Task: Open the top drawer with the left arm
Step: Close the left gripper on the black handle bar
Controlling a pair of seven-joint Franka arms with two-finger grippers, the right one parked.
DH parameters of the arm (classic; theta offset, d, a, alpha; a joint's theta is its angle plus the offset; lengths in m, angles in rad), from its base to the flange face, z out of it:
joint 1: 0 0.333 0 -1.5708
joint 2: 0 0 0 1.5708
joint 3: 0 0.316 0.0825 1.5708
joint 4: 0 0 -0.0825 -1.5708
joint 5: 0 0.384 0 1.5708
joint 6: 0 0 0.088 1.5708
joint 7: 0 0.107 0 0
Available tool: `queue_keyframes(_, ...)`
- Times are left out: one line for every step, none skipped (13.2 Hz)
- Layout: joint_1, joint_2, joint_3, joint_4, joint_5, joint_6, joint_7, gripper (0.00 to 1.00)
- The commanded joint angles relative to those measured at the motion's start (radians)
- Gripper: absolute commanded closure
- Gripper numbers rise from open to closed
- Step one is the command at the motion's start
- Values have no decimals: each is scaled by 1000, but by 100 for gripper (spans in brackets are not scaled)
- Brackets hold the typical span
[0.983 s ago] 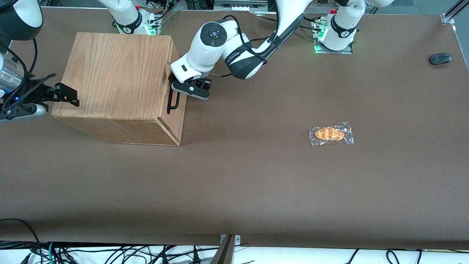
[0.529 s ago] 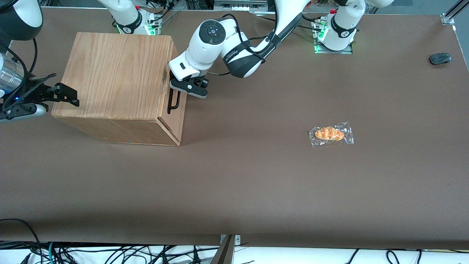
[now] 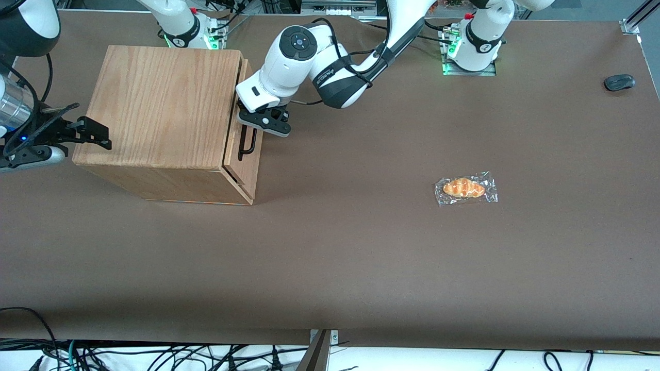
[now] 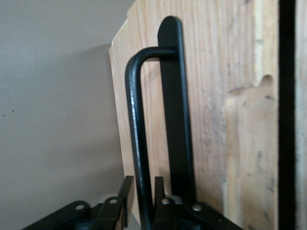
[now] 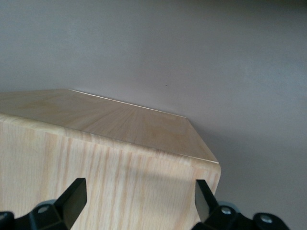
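I see the black two-finger claw [image 3: 253, 125] of the bulky white left arm [image 3: 309, 56] clamped on the long black bar handle [image 4: 135, 139] of the shallow light-wood top drawer [image 3: 238, 129], standing slightly out from the oak-grain cabinet [image 3: 160, 103].

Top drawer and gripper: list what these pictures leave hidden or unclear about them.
- Inside of the top drawer: hidden in the front view by the cabinet top; only a narrow gap shows.
- Gripper body: cut off by the left wrist view's edge; only its fingertips show, either side of the black handle.
- Gripper's grip in the front view: covered by the left arm wrist.
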Motion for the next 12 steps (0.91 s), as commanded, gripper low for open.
queue_keyframes(6,9,25,5,26,-34,2,80)
queue_keyframes(12,8,27,4,26,-35,3,80)
queue_keyframes(20,8,27,2,26,-37,5,80)
queue_keyframes(26,6,27,2,26,-51,6,79)
queue_keyframes(34,5,25,2,28,-69,8,79)
queue_keyframes(40,3,25,2,28,-80,20,79)
queue_keyframes(47,3,25,2,26,-81,29,79)
queue_keyframes(51,2,25,2,26,-89,31,78)
queue_keyframes(55,2,25,2,26,-94,35,78)
queue_keyframes(61,2,24,2,26,-97,40,78)
queue_keyframes(63,-1,25,2,26,-106,44,77)
queue_keyframes(67,-3,24,2,26,-114,52,76)
